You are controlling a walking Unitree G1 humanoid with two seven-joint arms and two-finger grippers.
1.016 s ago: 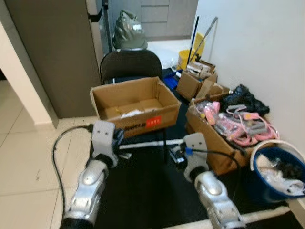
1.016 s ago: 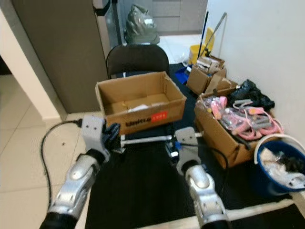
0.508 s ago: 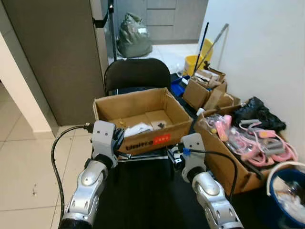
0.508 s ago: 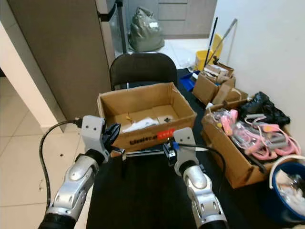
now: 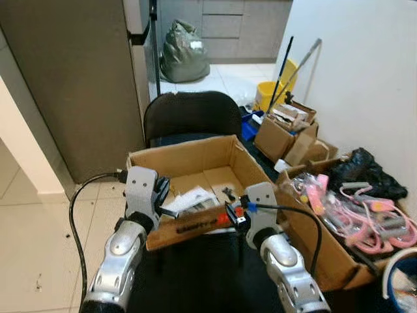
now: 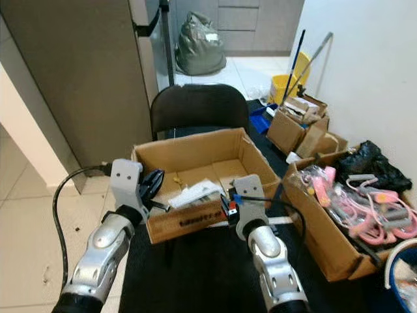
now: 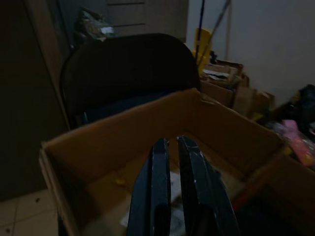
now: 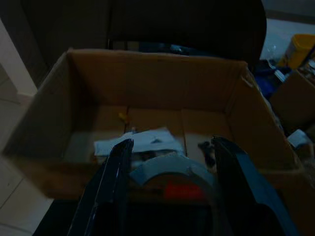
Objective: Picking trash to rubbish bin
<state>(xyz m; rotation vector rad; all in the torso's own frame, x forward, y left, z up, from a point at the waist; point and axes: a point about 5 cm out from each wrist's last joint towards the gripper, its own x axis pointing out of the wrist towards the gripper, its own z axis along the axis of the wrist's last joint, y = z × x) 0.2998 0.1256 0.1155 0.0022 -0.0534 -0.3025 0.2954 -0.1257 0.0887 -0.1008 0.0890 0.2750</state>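
Cardboard box (image 5: pixel 195 189) sits on the seat of a dark chair (image 5: pixel 192 117), and it serves here as the rubbish bin; paper scraps (image 5: pixel 192 199) and a small dark bit already lie on its floor. The right gripper (image 8: pixel 170 167), hovering at the box's near wall, has its fingers (image 8: pixel 110 182) spread around a roll of grey tape (image 8: pixel 170 169) with a red patch below it; whether the roll is pinched or merely sits between the fingers I cannot tell. The left gripper (image 7: pixel 172 187) hangs just over the near left rim with its two fingers close together, nearly touching, and nothing between them.

Main risk, as I judge it: the roll is level with the near wall rather than well inside, so a release now could let it strike the rim and fall to the dark mat (image 6: pixel 195 274) in front. A forward push by either arm could also shove the box, which rests loosely on the chair and looks tilted, and tip it off the seat. Clutter in the boxes near the wall (image 5: pixel 352 215) on the right stands close to the right elbow.
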